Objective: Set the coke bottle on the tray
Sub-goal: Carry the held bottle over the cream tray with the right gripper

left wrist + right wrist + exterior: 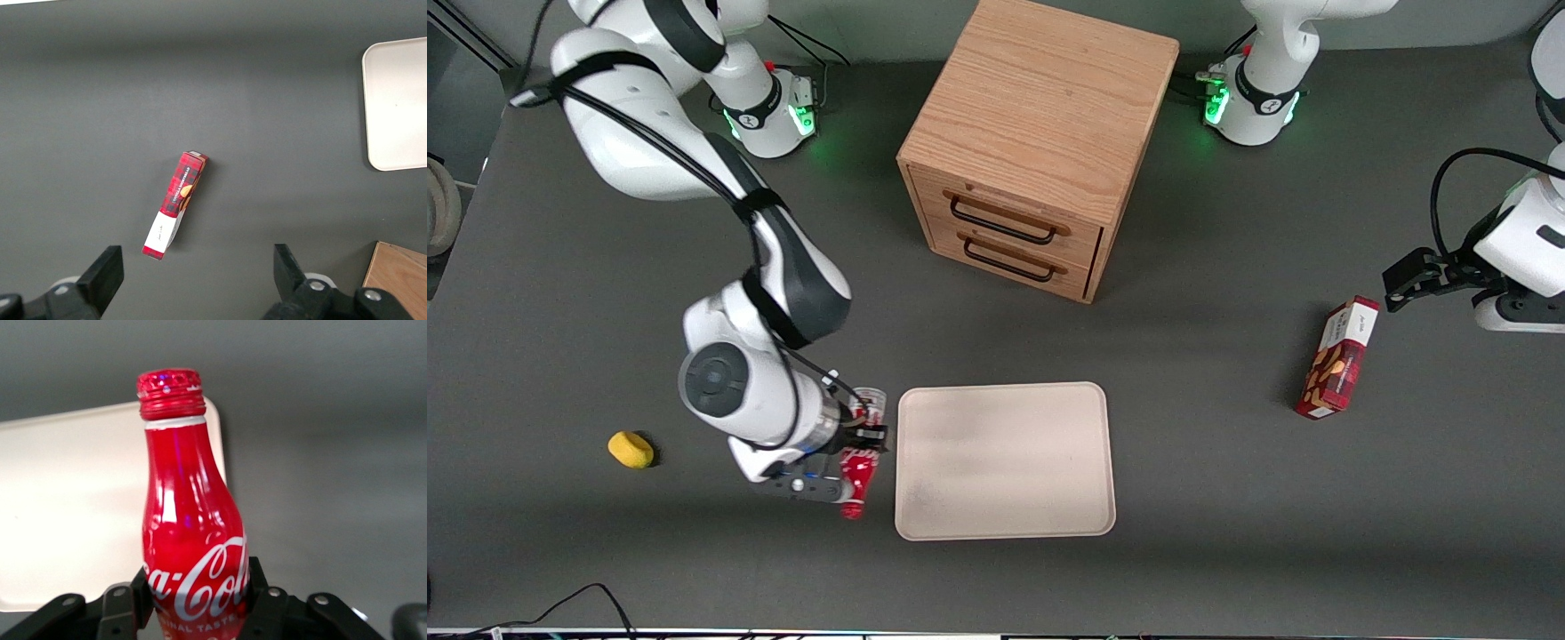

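Note:
The coke bottle (859,480) is a slim red bottle with white script. It is held level, with its red cap pointing toward the front camera. My right gripper (863,437) is shut on the bottle's lower body, just beside the tray's edge at the working arm's end. In the right wrist view the black fingers (267,600) press both sides of the bottle (187,540), and my gripper (198,595) holds it over the dark table with the tray (73,513) alongside. The cream-beige tray (1005,460) lies flat with nothing on it, and it also shows in the left wrist view (397,100).
A wooden two-drawer cabinet (1040,142) stands farther from the front camera than the tray. A red snack box (1338,360) lies toward the parked arm's end, and it also shows in the left wrist view (175,203). A small yellow object (631,449) lies toward the working arm's end.

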`<state>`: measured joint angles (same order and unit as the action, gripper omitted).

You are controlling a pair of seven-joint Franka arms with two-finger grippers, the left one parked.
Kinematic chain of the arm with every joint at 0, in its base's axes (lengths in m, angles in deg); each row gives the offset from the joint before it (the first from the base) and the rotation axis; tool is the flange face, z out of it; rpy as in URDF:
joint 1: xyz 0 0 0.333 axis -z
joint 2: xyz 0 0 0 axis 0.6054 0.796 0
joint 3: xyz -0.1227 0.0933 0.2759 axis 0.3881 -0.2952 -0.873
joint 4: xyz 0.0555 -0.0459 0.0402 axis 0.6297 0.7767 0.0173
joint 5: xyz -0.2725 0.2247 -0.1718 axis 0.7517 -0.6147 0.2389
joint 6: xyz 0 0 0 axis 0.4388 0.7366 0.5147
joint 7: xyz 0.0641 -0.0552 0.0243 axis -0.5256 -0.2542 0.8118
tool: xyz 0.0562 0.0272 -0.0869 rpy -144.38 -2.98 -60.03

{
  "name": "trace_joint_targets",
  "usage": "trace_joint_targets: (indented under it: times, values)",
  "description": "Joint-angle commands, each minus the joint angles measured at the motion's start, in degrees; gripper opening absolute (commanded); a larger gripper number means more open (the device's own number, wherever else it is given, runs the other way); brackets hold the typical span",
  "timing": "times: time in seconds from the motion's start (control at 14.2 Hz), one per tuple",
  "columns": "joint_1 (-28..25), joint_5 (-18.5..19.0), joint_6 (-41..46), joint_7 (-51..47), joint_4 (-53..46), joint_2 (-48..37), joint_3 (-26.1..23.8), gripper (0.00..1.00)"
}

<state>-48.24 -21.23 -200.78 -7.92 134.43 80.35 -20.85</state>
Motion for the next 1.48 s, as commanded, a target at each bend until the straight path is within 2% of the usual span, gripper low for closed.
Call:
trace_joint_targets:
  times: [0.0,0.42,0.98,1.12,1.2,1.27,1.41]
  values:
    - [-2.03,-0.52,0.51,4.60,-7.31,6.39,1.15,0.00]
    - [-2.99,-6.67,-4.94,4.61,-7.22,11.06,1.32,0.00]
    - [-3.78,-6.68,-8.90,4.52,-6.87,13.79,2.82,0.00]
    - [-3.87,-6.68,-9.86,4.61,-6.69,13.88,3.70,0.06]
    - [-4.31,-6.68,-10.57,4.26,-6.52,14.14,3.78,0.15]
    - [-4.57,-6.68,-10.83,4.26,-6.52,14.23,3.79,0.17]
    - [-4.66,-6.68,-11.27,3.99,-6.52,14.23,3.79,0.31]
